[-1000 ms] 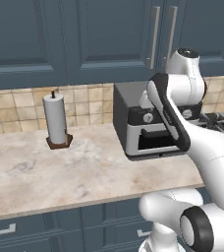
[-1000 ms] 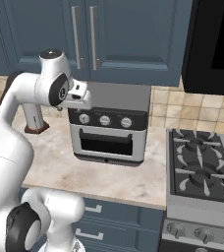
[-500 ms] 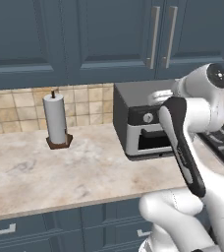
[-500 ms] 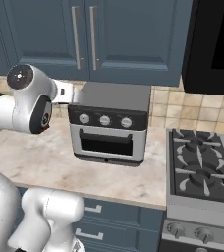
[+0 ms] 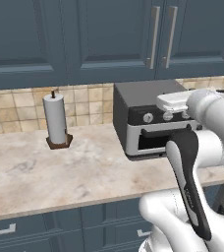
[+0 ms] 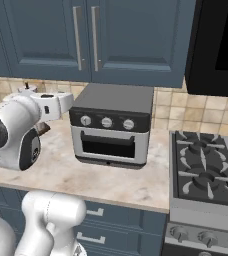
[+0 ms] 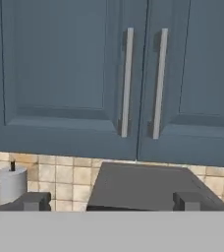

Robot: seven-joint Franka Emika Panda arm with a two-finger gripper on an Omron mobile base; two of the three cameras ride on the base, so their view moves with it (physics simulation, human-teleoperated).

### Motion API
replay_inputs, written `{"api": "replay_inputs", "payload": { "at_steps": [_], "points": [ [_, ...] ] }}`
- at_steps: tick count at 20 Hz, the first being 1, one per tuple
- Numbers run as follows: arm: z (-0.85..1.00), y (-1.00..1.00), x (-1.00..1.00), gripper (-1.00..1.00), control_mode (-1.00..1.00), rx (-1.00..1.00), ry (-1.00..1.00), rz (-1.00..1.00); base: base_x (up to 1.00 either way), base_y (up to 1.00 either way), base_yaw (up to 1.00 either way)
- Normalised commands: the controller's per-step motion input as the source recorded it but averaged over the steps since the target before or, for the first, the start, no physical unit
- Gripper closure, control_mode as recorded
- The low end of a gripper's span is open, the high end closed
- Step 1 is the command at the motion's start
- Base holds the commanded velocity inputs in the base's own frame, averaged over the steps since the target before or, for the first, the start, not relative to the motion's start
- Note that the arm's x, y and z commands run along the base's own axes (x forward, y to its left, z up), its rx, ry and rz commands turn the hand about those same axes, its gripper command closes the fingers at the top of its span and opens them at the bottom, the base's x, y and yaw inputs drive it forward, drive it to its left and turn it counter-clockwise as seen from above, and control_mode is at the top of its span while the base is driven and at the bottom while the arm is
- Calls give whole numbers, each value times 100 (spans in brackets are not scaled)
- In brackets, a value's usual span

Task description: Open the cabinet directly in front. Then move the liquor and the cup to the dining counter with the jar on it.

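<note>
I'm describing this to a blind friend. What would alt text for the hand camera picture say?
Two closed dark blue-grey doors of an upper cabinet, each with a long vertical silver handle near the centre seam. Below it are beige wall tiles, the flat grey top of a toaster oven and a paper towel roll at left; the open gripper shows two dark fingertips, holding nothing.

Matt cabinet (image 7: 60, 74), brushed-metal handles (image 7: 127, 81)
</note>
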Motion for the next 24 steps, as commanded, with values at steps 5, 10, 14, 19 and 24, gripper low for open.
{"api": "replay_inputs", "payload": {
  "at_steps": [5,10,14,19,24],
  "points": [
    [35,0,-46,-100,-100,0,-48,1,0,0,0],
    [5,0,-11,-100,-100,0,-16,0,0,0,0],
    [0,0,0,-100,-100,0,0,0,0,0,0],
    [3,0,6,-100,-100,0,-9,0,0,0,0],
    [12,0,12,-100,-100,0,-15,0,0,0,0]
  ]
}}
